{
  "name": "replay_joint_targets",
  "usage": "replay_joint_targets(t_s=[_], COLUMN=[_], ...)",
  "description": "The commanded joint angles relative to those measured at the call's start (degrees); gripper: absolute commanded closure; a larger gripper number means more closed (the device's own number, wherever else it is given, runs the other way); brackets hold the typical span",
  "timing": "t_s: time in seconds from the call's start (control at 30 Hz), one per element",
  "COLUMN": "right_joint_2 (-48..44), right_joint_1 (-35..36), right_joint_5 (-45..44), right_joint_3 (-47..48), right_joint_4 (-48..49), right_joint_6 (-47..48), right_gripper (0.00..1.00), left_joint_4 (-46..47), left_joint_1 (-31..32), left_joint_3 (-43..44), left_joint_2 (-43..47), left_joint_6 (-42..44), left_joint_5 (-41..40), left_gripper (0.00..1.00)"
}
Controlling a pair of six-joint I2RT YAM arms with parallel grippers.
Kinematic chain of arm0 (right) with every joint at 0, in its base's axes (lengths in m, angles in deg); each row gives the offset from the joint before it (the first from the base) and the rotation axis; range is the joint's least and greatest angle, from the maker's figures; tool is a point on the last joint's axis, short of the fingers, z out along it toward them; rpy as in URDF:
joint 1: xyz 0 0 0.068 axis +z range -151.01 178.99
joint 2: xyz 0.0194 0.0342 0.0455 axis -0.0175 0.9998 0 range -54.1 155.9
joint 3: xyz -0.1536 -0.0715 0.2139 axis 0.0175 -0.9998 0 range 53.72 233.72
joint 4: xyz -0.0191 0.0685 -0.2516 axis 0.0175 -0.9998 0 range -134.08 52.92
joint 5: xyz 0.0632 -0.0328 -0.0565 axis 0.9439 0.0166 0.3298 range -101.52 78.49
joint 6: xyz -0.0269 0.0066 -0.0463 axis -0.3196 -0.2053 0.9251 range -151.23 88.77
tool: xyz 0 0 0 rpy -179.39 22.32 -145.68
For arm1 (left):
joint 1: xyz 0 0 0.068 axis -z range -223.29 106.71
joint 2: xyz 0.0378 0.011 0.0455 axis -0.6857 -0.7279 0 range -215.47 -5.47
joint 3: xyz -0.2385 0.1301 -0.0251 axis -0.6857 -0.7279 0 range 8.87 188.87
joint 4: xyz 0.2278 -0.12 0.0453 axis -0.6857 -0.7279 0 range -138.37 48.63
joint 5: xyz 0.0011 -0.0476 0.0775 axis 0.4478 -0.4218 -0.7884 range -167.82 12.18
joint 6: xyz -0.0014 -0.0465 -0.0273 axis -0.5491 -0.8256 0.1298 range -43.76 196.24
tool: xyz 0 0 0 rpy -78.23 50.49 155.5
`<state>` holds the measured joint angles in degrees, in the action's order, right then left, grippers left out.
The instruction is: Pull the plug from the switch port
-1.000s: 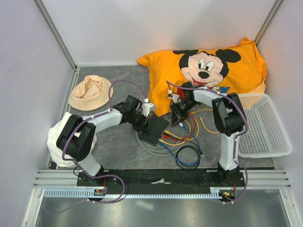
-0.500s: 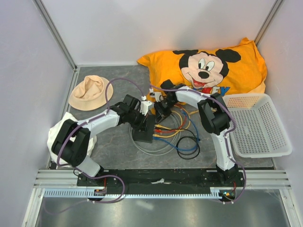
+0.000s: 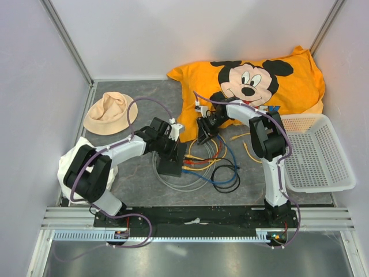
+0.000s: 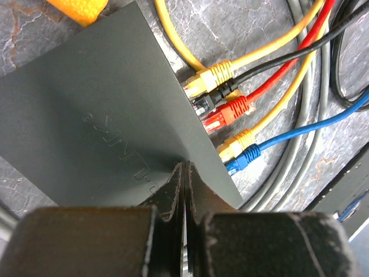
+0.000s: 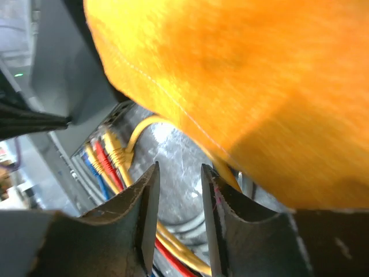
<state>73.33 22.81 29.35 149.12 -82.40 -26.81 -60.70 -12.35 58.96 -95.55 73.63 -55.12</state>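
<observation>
The switch (image 4: 104,127) is a flat dark grey box lying on the mat; it also shows in the top view (image 3: 170,168). Several plugs sit in its side: yellow (image 4: 203,79), black (image 4: 212,99), red (image 4: 226,114), another yellow (image 4: 235,144) and blue (image 4: 242,158). My left gripper (image 4: 184,168) is shut, its tips resting on the switch's top near the socket edge. My right gripper (image 5: 180,173) is open and empty, hovering over the mat just beyond the plugs (image 5: 108,154), under the pillow's edge. In the top view it (image 3: 203,133) sits up and right of the switch.
An orange Mickey Mouse pillow (image 3: 259,81) lies at the back right, close over the right gripper. Coiled cables (image 3: 213,167) lie to the right of the switch. A white mesh basket (image 3: 320,153) stands at the right, a beige hat (image 3: 109,112) at the back left, and a white cloth (image 3: 72,164) at the left.
The switch and its cables have slid left and nearer under my left gripper. My right gripper swung left towards the plugs, then back slightly right.
</observation>
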Motion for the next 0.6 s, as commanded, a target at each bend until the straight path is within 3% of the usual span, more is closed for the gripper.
replay_joint_targets(t_s=[0.0, 0.3, 0.57], right_joint_2=[-1.76, 1.06, 2.46], right_joint_1=[0.97, 2.99, 4.14], right_joint_5=[8.53, 14.77, 14.33], right_joint_3=[2.24, 2.52, 2.60], right_joint_4=[-1.79, -2.23, -2.14], right_joint_6=[1.82, -0.03, -0.12], right_gripper=[0.56, 0.49, 0.48], left_joint_4=[0.00, -0.71, -0.97], left_joint_1=[0.09, 0.00, -0.88], left_joint_3=[1.24, 1.95, 1.16], left_joint_2=[-3.16, -4.84, -0.98], left_joint_6=[-3.36, -4.16, -4.77], left_joint_5=[-1.87, -2.31, -2.58], left_gripper=[0.98, 0.99, 0.99])
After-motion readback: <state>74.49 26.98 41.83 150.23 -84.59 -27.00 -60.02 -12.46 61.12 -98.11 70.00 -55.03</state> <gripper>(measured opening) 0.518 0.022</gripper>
